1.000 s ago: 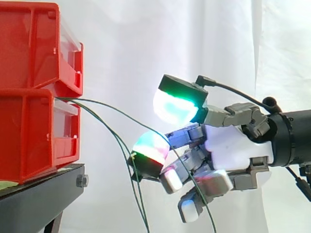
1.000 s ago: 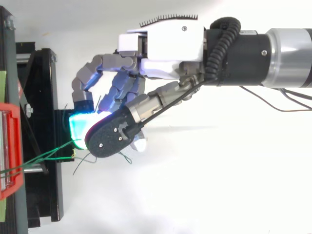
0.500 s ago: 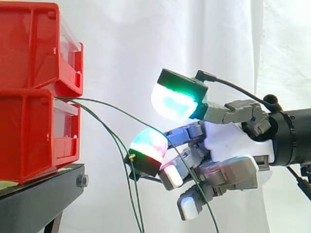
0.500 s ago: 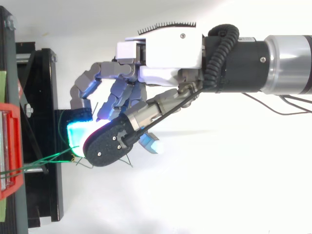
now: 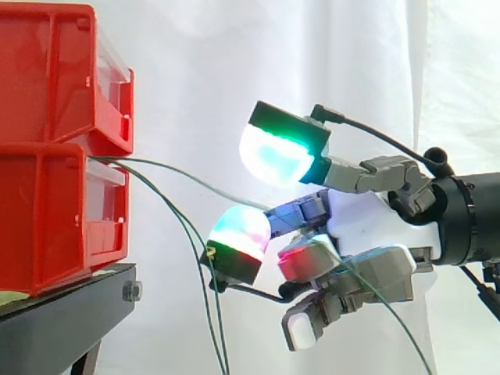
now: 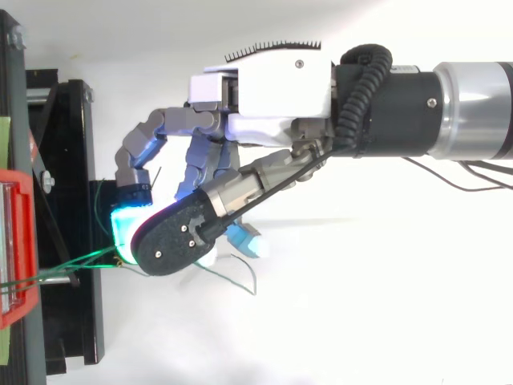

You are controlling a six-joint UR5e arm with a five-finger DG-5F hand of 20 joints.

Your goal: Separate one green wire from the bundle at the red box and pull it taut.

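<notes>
Two red boxes (image 5: 47, 148) stand stacked on a black stand (image 5: 62, 312) at the left. Several thin green wires come out between them. One green wire (image 5: 205, 185) runs rightward from the box into my hand (image 5: 367, 234), passes under a curled finger (image 5: 306, 262) glowing red, and trails out toward the lower right. The other wires (image 5: 181, 221) hang down beside the stand. My thumb pad (image 5: 277, 150) glows green above the wire, apart from it. From above, my hand (image 6: 272, 84) sits just right of the stand, with the wire (image 6: 72, 263) leading to the box (image 6: 16, 249).
The black stand (image 6: 76, 160) and its frame lie close to my fingertips on the left. A white curtain hangs behind. Open white floor spreads to the right and below my arm.
One finger has curled inward over the green wire, its pad now red. The wire's free tail has swung right, and the stretch toward the box looks straighter.
</notes>
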